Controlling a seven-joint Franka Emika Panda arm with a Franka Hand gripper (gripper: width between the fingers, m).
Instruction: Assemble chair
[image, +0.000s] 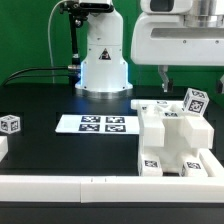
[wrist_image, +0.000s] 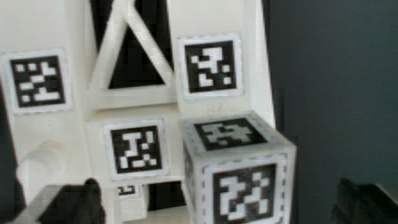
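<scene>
The chair parts (image: 170, 140) are chunky white tagged blocks and slabs grouped at the exterior view's right. A tagged block (image: 195, 100) stands on top of the group. In the wrist view this block (wrist_image: 240, 170) stands in front of a white slatted piece (wrist_image: 125, 95) that bears several tags. My gripper (image: 185, 80) hangs just above the block. In the wrist view my gripper (wrist_image: 217, 205) is open, with its dark fingertips (wrist_image: 71, 205) wide apart on either side of the block and not touching it.
A small tagged cube (image: 10, 123) lies alone at the exterior view's left. The marker board (image: 97, 123) lies mid-table before the white robot base (image: 103, 60). A low white wall (image: 90, 185) runs along the front edge.
</scene>
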